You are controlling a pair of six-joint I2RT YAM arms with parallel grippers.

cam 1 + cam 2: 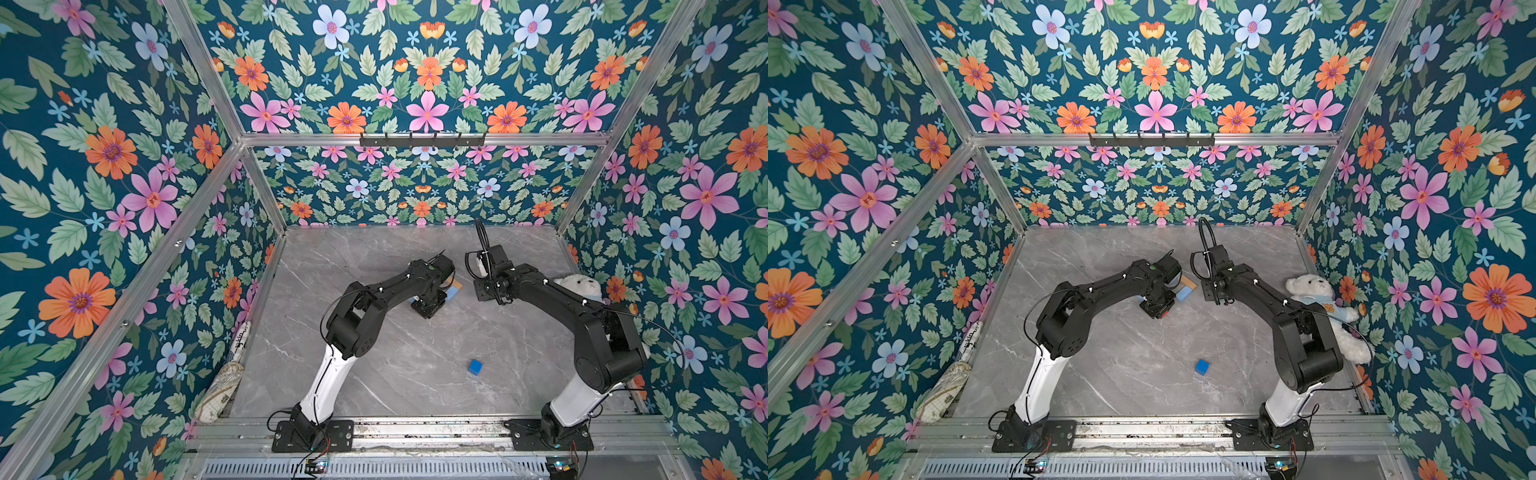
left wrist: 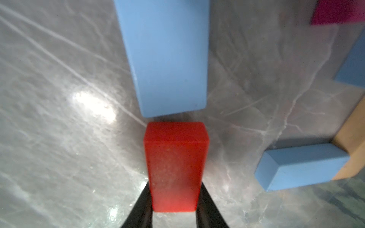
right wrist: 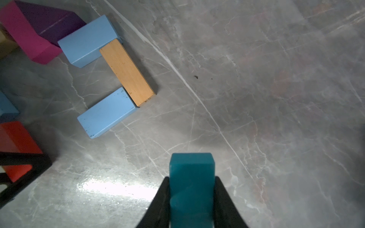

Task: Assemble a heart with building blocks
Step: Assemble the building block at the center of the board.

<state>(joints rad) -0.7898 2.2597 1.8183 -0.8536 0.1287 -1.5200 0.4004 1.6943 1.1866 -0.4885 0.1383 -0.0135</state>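
You were mid-build. The heart [image 3: 87, 42] lay partly made around the tan block [image 3: 126, 73], with 2 light blue blocks touching its ends and magenta and purple beyond. Your left gripper [image 2: 174, 189] was clamped on the red block [image 2: 175, 158], just short of another light blue block [image 2: 166, 55] opposite the tan block. Your right gripper [image 3: 191, 183] was clamped on the teal block [image 3: 191, 167], near the tan block, over bare table [image 3: 256, 98]. Next, I judged, red needed setting end to end without nudging that neighbour. The blue block [image 1: 475, 367] lay well apart from the tan block, leaving open room between.
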